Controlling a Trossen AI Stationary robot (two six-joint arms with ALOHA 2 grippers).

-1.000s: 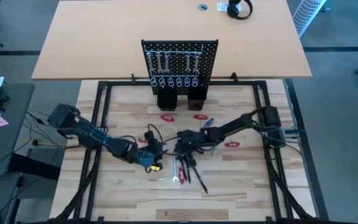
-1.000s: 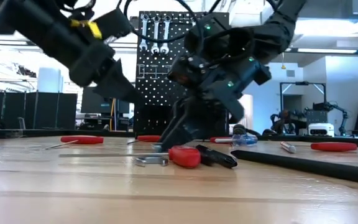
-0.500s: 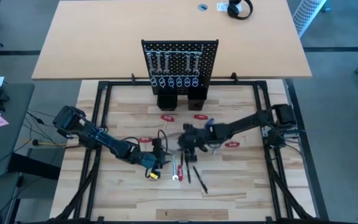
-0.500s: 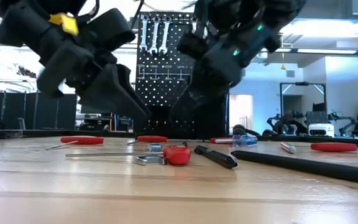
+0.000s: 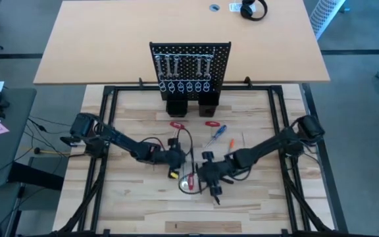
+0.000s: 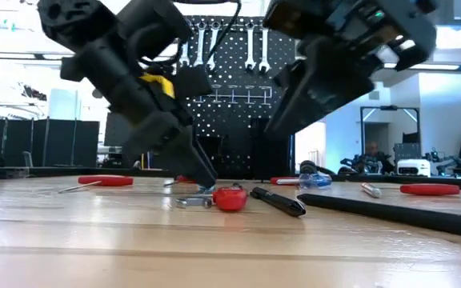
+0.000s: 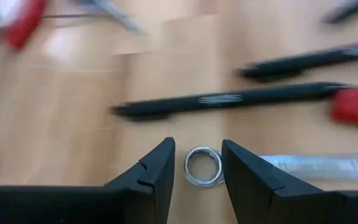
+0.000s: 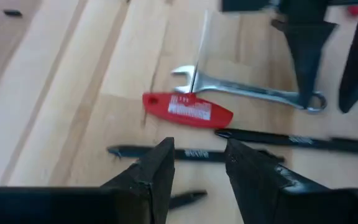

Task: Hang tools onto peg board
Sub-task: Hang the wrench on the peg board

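The wrench [image 7: 303, 167]'s ring end is straddled by the left gripper [image 7: 196, 171]'s parted, empty jaws; centred closing is advised.

Peg board [image 5: 190, 69] stands at table's [image 5: 137, 210] back edge. Tools [image 5: 199, 181] lie mid-table, in front of it. Left gripper [image 5: 178, 158] sits over wrench [image 8: 247, 91] ring end; right gripper [image 5: 210, 172] just right, above stick tools [image 8: 294, 140].
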